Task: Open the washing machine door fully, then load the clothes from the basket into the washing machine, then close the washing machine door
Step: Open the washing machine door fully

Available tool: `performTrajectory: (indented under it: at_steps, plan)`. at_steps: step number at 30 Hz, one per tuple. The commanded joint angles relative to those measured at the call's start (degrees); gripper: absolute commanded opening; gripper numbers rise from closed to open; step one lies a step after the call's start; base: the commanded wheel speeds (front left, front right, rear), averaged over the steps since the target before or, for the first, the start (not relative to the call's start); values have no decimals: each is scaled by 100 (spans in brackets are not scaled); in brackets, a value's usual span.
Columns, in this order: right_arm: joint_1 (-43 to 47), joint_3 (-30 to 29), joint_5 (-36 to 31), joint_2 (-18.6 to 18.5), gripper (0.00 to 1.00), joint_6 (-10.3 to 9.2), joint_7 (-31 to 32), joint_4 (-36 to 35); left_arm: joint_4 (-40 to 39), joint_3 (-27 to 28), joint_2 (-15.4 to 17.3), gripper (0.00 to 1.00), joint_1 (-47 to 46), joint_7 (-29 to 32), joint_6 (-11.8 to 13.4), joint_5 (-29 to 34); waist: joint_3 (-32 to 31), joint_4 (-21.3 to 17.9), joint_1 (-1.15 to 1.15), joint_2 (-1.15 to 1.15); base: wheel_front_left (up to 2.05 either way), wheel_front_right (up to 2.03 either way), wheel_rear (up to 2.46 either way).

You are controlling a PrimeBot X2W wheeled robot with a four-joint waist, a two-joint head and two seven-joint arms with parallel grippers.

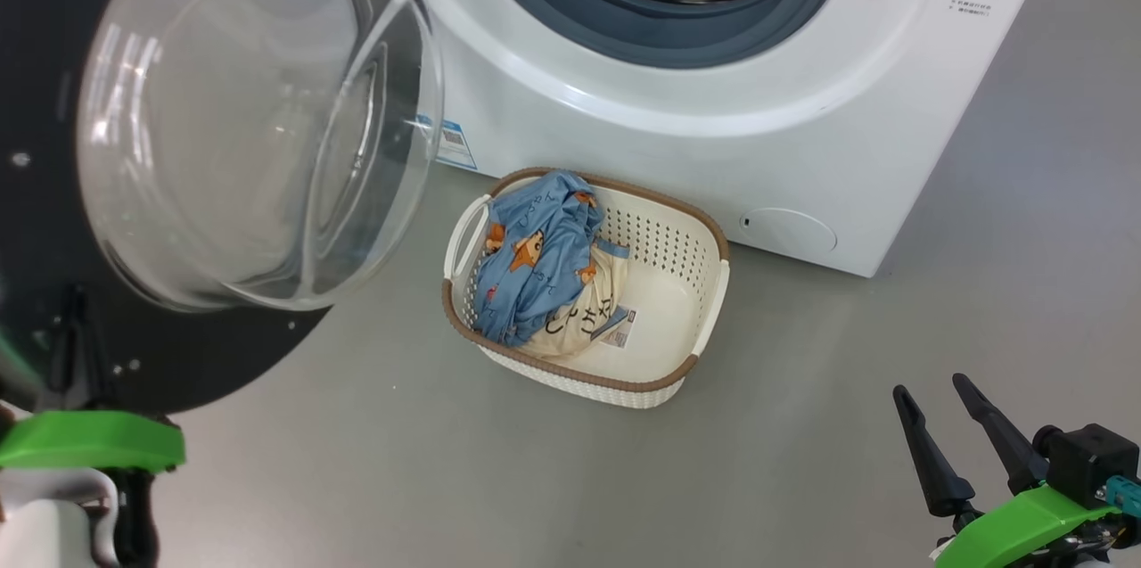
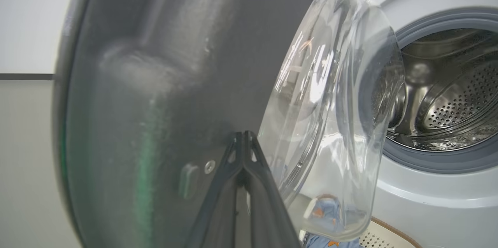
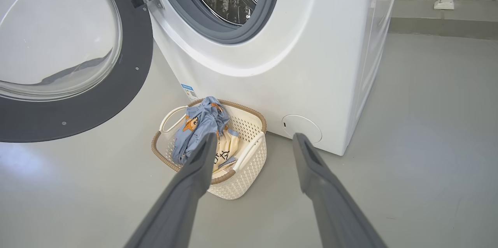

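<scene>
The washing machine door stands swung open at the left, its glass bowl bulging toward me. The white washing machine shows its steel drum uncovered. My left gripper is shut, with its tips against the door's dark inner face. On the floor before the machine sits the basket. In it lie the clothes: a blue printed garment over a cream one. My right gripper hangs open at the lower right, apart from the basket and holding nothing.
Grey floor spreads in front of and to the right of the basket. A round cover sits low on the machine's front. A white post foot stands by the back wall, to the right of the machine.
</scene>
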Motion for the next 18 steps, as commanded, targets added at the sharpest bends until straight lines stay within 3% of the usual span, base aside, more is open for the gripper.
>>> performTrajectory:
  at_steps: [1,18]
  plan:
    - [-144,112,-71,-117,100,9,-70,-138,9,351,374,0,-319,-54,40,81,70,-15,0,0,0,0,0]
    - [-400,162,-82,-325,100,9,-70,-196,1011,1326,759,0,-1251,-54,73,478,554,-124,0,0,0,0,0]
